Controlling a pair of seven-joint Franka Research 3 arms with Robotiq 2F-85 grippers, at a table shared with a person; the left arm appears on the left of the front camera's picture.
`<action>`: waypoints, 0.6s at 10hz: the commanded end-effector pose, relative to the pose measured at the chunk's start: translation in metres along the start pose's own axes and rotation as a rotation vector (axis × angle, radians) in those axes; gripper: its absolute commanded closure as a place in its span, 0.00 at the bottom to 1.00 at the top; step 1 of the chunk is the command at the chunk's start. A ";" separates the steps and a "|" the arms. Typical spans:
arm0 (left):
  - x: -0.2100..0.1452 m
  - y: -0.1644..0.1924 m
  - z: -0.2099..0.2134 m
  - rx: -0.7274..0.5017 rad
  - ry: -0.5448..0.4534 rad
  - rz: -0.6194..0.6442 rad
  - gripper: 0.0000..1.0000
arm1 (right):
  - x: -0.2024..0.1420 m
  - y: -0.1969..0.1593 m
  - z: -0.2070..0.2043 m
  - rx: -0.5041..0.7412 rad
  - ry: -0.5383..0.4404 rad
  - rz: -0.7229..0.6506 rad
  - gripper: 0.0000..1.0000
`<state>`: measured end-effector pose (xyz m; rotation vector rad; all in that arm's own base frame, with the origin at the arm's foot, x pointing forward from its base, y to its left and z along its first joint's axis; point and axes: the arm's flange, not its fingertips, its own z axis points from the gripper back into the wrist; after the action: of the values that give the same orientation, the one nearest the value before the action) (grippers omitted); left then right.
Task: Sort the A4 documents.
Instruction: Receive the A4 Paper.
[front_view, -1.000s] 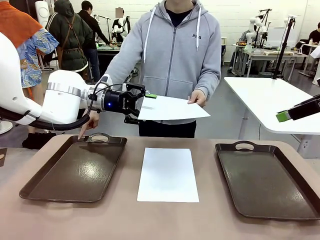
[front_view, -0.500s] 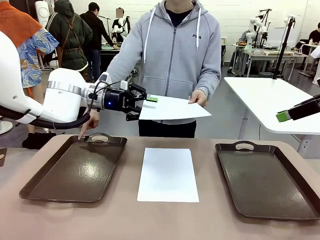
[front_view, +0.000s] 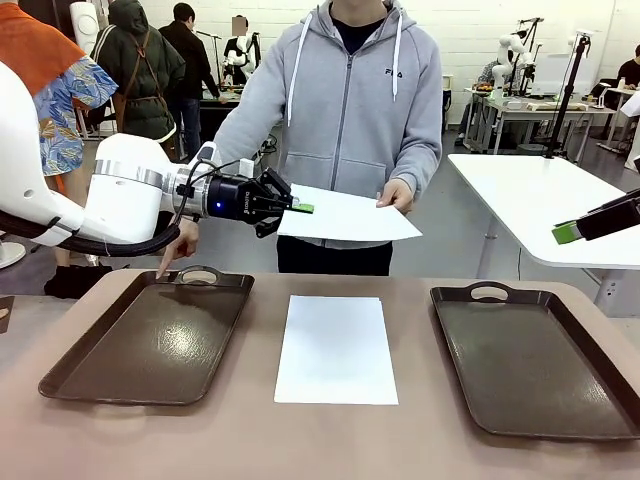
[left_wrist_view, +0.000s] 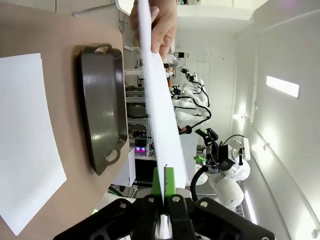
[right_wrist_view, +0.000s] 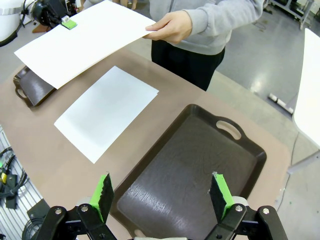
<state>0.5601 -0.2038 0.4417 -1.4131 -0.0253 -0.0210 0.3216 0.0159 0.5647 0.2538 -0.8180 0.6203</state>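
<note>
A person's hand (front_view: 396, 194) holds one white A4 sheet (front_view: 348, 215) in the air above the table's far edge. My left gripper (front_view: 300, 208) is shut on that sheet's left edge. In the left wrist view the sheet (left_wrist_view: 159, 105) runs edge-on between the closed green pads (left_wrist_view: 164, 182). A second A4 sheet (front_view: 335, 348) lies flat on the table between the two trays. My right gripper (right_wrist_view: 162, 196) hangs open over the right tray (right_wrist_view: 200, 160), holding nothing; its green pad (front_view: 567, 232) shows at the right edge of the front view.
A dark brown left tray (front_view: 150, 335) and right tray (front_view: 535, 355) flank the flat sheet. The person's other hand (front_view: 176, 250) points down at the left tray's far handle. A white table (front_view: 540, 200) stands behind on the right.
My left gripper's jaws, open around the sheet's edge a second ago, have shut on it. The sheet and the person's hand stay where they were. The right arm is still.
</note>
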 end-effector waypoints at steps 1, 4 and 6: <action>-0.003 -0.002 -0.003 0.022 -0.017 -0.020 1.00 | 0.000 0.000 -0.002 0.007 -0.002 -0.003 0.00; -0.006 -0.003 -0.004 0.034 -0.004 -0.044 1.00 | 0.000 0.000 -0.002 0.007 -0.002 -0.003 0.00; 0.000 -0.001 0.000 0.010 -0.004 -0.009 1.00 | 0.000 0.000 -0.002 0.007 -0.002 -0.003 0.00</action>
<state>0.5570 -0.2042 0.4474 -1.3874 -0.0357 -0.0453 0.3216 0.0159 0.5647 0.2537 -0.8180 0.6202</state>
